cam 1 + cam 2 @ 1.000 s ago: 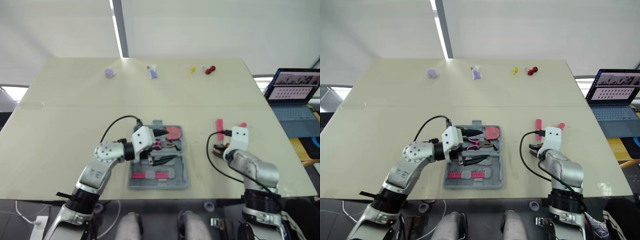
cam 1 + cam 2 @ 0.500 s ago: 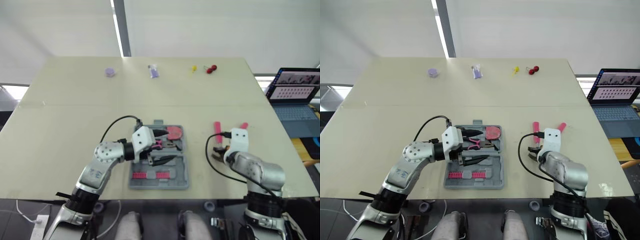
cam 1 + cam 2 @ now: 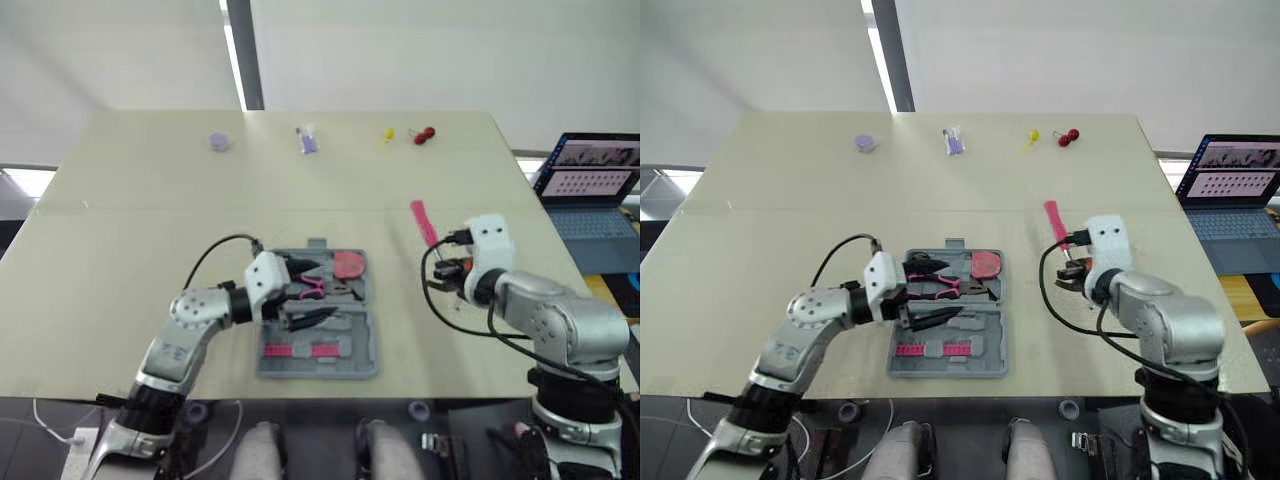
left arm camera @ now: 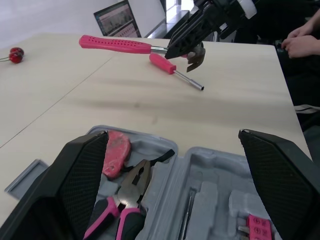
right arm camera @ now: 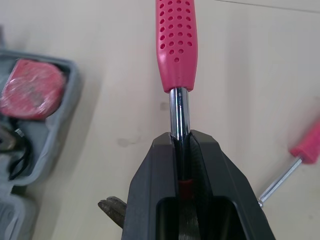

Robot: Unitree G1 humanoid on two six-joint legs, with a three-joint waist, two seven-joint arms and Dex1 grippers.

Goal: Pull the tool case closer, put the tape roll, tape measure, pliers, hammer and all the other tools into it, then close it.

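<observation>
The grey tool case point(image 3: 362, 338) lies open near the table's front edge. It holds a pink tape measure point(image 4: 116, 147), pink-handled pliers point(image 4: 131, 202) and a pink bit strip point(image 3: 298, 350). My left gripper point(image 3: 318, 292) hovers open over the pliers, with nothing between its fingers point(image 4: 82, 185). To the right of the case, my right gripper point(image 5: 182, 145) is shut on the steel shaft of the pink-handled hammer point(image 5: 176, 45). The hammer point(image 3: 421, 221) is held above the table with its handle pointing away. A pink-handled screwdriver point(image 4: 166, 64) lies on the table beside it.
Along the far table edge lie a purple cap point(image 3: 219, 143), a purple packet point(image 3: 306, 141), a yellow item and red cherries point(image 3: 424, 134). An open laptop point(image 3: 590, 185) stands off the table's right side. A person's hands point(image 4: 300, 44) rest beyond the table.
My right gripper has lifted the hammer off the table and swung it up and away. My left arm has drawn back slightly to the left, still open over the case.
</observation>
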